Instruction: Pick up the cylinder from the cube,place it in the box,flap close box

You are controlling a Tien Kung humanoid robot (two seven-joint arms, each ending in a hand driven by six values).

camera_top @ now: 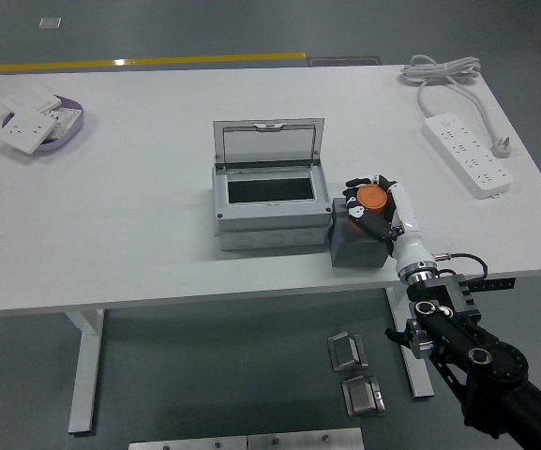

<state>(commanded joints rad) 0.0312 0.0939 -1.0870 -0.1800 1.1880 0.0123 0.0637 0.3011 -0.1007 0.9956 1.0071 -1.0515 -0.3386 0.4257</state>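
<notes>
One white table [139, 244], grey floor [204, 28], yellow floor line [139, 62].

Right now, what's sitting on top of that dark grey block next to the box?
An orange cylinder sits on the grey block, with the robot hand wrapped around it. The hand covers the cylinder's lower part and most of the block's top.

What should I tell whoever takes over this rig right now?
Right hand: fingers curled around the orange cylinder, at the top of the grey cube; whether it is lifted clear cannot be told.
Left hand: not in view.
Box: just left of the cube, clear lid standing open.
Done: cylinder grasped.
Left: carry it into the box, let go, flap the lid shut.
</notes>
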